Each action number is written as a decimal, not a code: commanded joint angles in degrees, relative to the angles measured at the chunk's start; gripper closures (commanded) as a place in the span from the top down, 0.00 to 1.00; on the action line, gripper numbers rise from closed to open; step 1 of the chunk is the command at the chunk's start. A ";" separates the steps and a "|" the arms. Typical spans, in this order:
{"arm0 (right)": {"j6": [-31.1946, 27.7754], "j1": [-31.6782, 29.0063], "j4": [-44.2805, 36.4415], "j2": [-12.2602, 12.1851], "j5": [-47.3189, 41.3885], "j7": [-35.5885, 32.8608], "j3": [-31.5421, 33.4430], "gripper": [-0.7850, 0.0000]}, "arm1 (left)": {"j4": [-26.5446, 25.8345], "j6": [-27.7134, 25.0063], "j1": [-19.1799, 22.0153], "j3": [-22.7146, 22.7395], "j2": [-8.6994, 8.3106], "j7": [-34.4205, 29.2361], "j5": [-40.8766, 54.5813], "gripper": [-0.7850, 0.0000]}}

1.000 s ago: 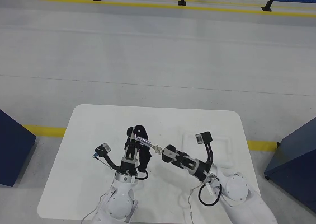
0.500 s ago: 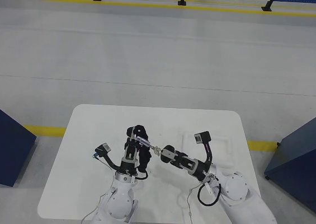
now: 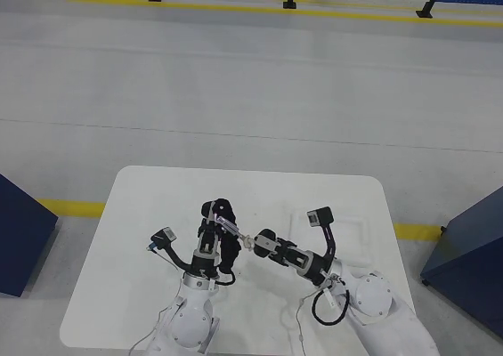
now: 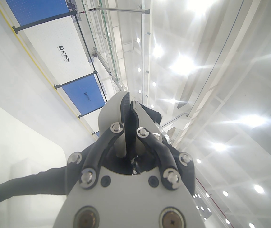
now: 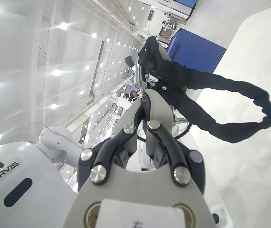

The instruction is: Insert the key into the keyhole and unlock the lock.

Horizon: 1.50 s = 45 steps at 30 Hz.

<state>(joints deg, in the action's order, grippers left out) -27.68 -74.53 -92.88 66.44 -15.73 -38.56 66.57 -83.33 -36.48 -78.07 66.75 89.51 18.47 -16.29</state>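
The right end effector point(image 5: 142, 95) is pinched narrow on the key point(image 3: 247, 238) and held in the air above the white tabletop point(image 3: 135, 267). The key sticks out past its fingertips toward the lock point(image 3: 225, 220). The key's tip is at the lock's end, but it is not possible to tell whether it is inside the keyhole. Just beyond the key, the left end effector point(image 4: 128, 102) has its fingers close together around the silver lock. The two end effectors are at an angle to each other, with the lock and key between their tips.
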 commanded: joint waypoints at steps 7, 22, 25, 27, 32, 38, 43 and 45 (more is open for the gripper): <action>-0.15 -1.45 0.41 -0.13 -0.15 -0.47 0.34 0.00 | 0.09 0.00 0.06 0.04 0.08 0.01 -0.09 0.00; -0.17 -0.64 0.00 0.18 0.02 -1.61 -1.52 0.00 | 0.21 -0.20 0.09 0.14 0.22 0.15 -0.38 0.00; -0.06 -0.28 0.03 0.24 0.12 -1.32 -1.59 0.00 | 0.24 -0.23 0.10 0.16 0.24 0.15 -0.40 0.00; 0.07 0.03 0.02 0.28 0.21 -1.14 -1.57 0.00 | 0.25 -0.25 0.09 0.17 0.26 0.14 -0.41 0.00; 0.57 0.75 -0.05 0.35 0.35 -0.74 -1.48 0.00 | 0.25 -0.12 0.05 0.19 0.30 0.14 -0.44 0.00; 1.25 1.01 0.33 0.43 0.39 -0.48 -1.59 0.00 | 0.21 -0.12 -0.02 0.21 0.34 0.13 -0.51 0.00; 1.20 0.44 0.93 0.39 0.29 -0.43 -1.30 0.00 | 0.17 -0.13 -0.06 0.25 0.37 0.06 -0.52 0.00; 1.03 0.00 1.13 0.34 0.06 -0.26 -1.01 0.00 | 0.15 -0.13 -0.09 0.25 0.39 0.09 -0.55 0.00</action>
<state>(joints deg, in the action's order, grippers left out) -26.54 -74.27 -91.87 66.81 -15.53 -38.94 65.38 -83.16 -36.61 -78.15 67.00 89.89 18.53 -16.83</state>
